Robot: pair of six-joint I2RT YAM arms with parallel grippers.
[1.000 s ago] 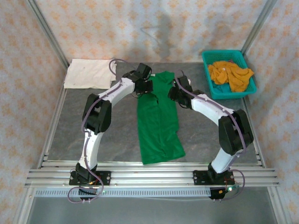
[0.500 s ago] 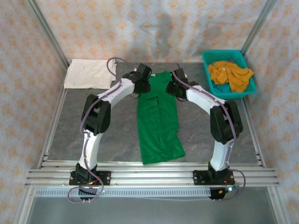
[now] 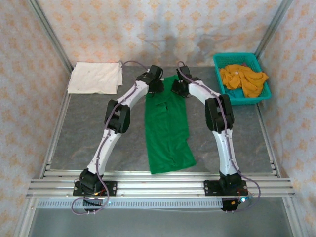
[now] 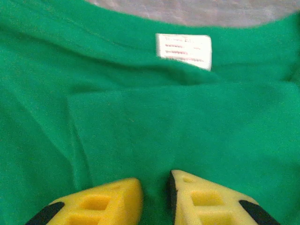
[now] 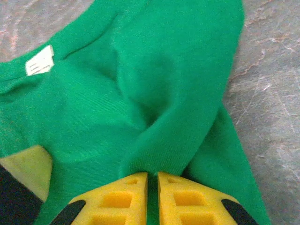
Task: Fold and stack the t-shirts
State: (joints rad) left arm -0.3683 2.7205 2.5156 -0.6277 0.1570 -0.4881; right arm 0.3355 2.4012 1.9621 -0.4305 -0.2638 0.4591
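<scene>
1. One green t-shirt (image 3: 168, 128) is lying as a long narrow strip down the middle of the worktop (image 3: 98, 128), its collar end pointing away from the arm bases.
2. One cream-white t-shirt (image 3: 95, 77) is sitting folded at the far left corner.
3. One teal basket (image 3: 236, 55) is standing at the far right, holding a heap of mustard-orange t-shirts (image 3: 243, 80). How many are lying in that heap is hard to count.
4. Two arms are reaching to the collar end of the green t-shirt, one from each side.
5. The right claw (image 5: 152, 197) is pinching a raised fold of the green t-shirt, its yellow fingers nearly meeting.
6. The left claw (image 4: 155, 199) is sitting low over the green cloth with a narrow gap between its fingers. Whether it is gripping anything I cannot tell.
7. One white label (image 4: 183, 50) is showing inside the collar, its print too blurred to read.
8. The fingers of both claws are being cut off by the lower edge of the wrist views.
</scene>
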